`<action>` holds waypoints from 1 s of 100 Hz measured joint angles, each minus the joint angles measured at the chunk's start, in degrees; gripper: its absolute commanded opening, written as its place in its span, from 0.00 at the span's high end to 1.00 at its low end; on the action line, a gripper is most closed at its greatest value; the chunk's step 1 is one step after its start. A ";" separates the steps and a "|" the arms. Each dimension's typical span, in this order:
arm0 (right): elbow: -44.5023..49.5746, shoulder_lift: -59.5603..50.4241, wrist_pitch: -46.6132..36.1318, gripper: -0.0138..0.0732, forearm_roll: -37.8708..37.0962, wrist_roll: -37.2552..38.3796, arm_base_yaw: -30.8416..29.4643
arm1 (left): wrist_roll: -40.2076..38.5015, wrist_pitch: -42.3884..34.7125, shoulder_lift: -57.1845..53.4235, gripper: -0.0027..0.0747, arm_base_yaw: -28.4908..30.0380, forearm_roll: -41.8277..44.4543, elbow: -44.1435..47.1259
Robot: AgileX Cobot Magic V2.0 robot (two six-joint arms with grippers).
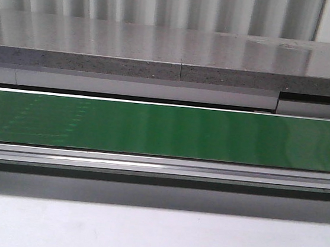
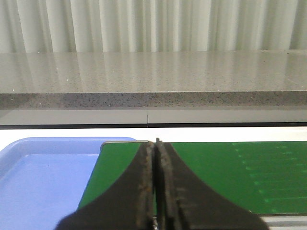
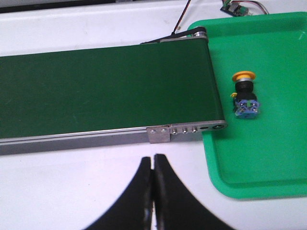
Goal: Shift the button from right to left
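- Right gripper (image 3: 153, 160) hangs over bare white table (image 3: 72, 182), its jaws pressed together on nothing, short of the belt's metal side rail (image 3: 96, 136).
- Left gripper (image 2: 157, 146), jaws likewise together and empty, sits at the belt's other end, just beside one blue tray (image 2: 33, 172).
- One green conveyor belt (image 3: 96, 91) runs bare along its length.
- One green tray (image 3: 268, 158) touches the belt's end roller; one button (image 3: 244, 96) lies inside it, near the belt-side rim, open tray floor all around.
- A grey stone ledge (image 1: 161, 48) runs behind the belt.
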 measured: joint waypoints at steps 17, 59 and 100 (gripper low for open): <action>0.00 2.04 0.13 0.80 0.22 0.00 0.00 | 0.00 0.00 0.00 0.99 0.00 0.00 0.00; 0.00 2.40 -0.42 0.08 0.44 0.00 0.00 | 0.00 0.00 0.00 0.99 0.00 0.00 0.00; -9.85 19.17 -1.23 0.08 0.28 1.67 -0.61 | 0.00 0.00 0.00 0.99 0.00 0.00 0.00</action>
